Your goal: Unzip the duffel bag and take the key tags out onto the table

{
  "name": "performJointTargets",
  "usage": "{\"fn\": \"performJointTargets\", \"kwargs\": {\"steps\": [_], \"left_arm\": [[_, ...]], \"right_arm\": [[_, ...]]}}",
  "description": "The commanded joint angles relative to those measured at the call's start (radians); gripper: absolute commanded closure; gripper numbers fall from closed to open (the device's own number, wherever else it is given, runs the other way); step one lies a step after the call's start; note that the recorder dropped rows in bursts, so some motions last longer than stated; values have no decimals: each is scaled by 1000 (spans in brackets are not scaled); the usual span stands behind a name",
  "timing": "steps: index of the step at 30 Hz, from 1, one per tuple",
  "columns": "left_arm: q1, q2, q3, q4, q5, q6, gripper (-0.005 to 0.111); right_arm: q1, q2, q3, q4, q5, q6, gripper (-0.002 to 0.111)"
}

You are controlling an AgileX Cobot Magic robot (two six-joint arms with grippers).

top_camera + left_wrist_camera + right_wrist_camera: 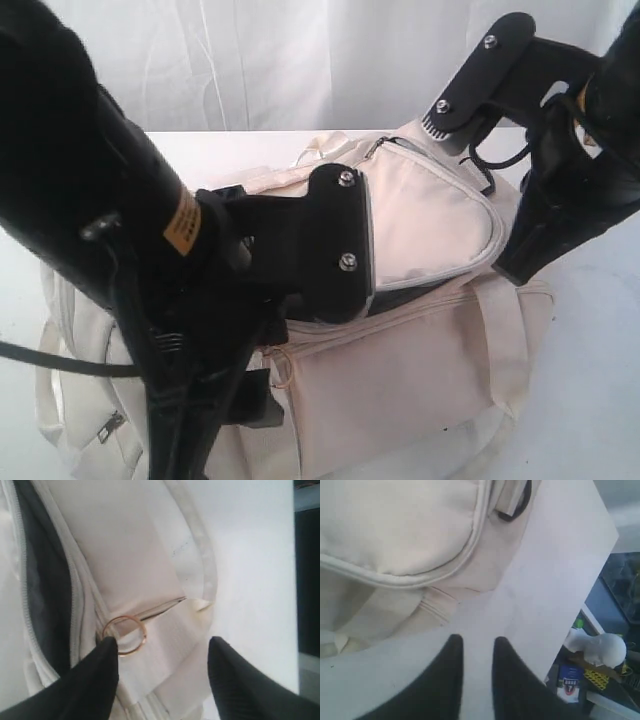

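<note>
Black left end effector (162,645) stood with jaws wide apart, holding nothing, above a pale webbing tab (165,635) carrying a thin gold-coloured metal ring (125,635). One fingertip (107,647) sat at the ring's edge, contact unclear. Tab belonged to the large cream-white fabric duffel bag (130,555), zip parted on dark grey lining (42,580). Right end effector (476,642) hovered, jaws narrowly parted and empty, over the plain white desk (545,580) just beside the bag resting there.
</note>
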Motion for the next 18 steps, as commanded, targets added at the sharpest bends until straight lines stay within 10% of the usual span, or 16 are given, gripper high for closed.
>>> {"fn": "performJointTargets", "kwargs": {"steps": [1,18], "left_arm": [[-20,31,-5,76,-45,-11,48],[-59,153,-5,240,-21,-15,51]], "right_arm": [[-114,-44,-4,135,-79,-129,108],[-303,-90,-4,477,-203,-346,108]]}}
